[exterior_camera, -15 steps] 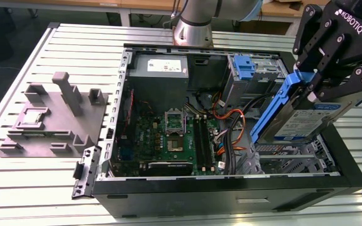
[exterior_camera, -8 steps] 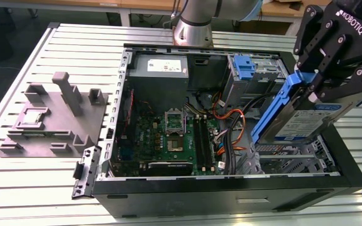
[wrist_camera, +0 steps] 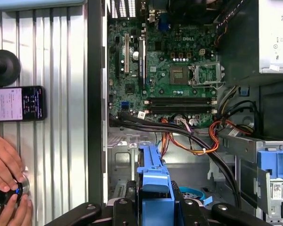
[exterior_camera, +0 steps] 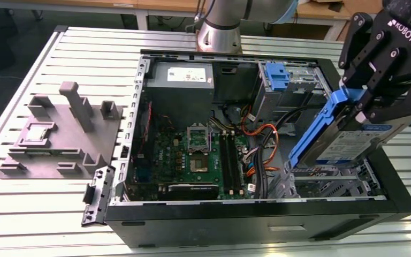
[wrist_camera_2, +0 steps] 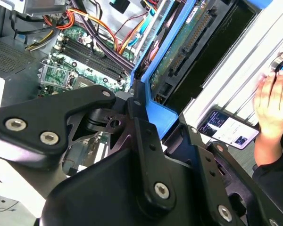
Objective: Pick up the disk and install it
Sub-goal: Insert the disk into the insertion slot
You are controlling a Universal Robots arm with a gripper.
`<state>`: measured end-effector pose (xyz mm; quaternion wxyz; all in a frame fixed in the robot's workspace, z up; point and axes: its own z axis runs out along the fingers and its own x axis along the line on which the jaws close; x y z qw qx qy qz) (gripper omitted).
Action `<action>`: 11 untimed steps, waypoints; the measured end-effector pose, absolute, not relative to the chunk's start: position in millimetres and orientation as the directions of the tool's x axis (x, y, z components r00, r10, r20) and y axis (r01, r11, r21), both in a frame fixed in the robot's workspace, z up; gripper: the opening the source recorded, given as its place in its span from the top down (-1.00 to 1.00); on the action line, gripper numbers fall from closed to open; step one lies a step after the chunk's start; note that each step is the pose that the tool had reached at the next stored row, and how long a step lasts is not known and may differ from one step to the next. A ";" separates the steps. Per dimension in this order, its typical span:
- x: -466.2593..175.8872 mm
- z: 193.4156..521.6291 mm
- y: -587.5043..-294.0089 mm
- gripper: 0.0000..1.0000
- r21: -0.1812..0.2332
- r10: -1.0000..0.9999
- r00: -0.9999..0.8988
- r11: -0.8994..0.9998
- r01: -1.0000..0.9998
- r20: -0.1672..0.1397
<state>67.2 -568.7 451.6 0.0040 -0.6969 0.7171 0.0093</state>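
Observation:
My gripper (exterior_camera: pixel 387 104) is shut on the disk (exterior_camera: pixel 352 144), a silver-grey drive with a white-and-blue label and a blue plastic frame. In the exterior view it hangs tilted, one end down, just above the metal drive bay (exterior_camera: pixel 334 184) at the near right corner of the open computer case (exterior_camera: pixel 398 209). In both wrist views the black fingers (wrist_camera_2: pixel 146 136) clamp the blue frame (wrist_camera: pixel 153 181). The bay floor (wrist_camera: pixel 127 150) lies below the disk.
Inside the case are the motherboard (exterior_camera: pixel 191 155), orange and black cables (exterior_camera: pixel 263 144), an upright blue latch piece (exterior_camera: pixel 277 75) and a grey box with a white sticker (exterior_camera: pixel 180 77). A grey fixture (exterior_camera: pixel 55 134) sits at the exterior view's left. A person's hands (wrist_camera: pixel 4 165) and a phone (wrist_camera: pixel 16 103) lie beside the case.

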 end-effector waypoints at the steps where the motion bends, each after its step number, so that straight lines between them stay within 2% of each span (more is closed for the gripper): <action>1: 67.4 450.9 -569.2 0.27 0.008 -0.999 -0.029 0.028 -1.000 -0.019; 11: 70.2 442.7 -572.1 0.27 0.008 -0.999 -0.028 0.028 -1.000 -0.018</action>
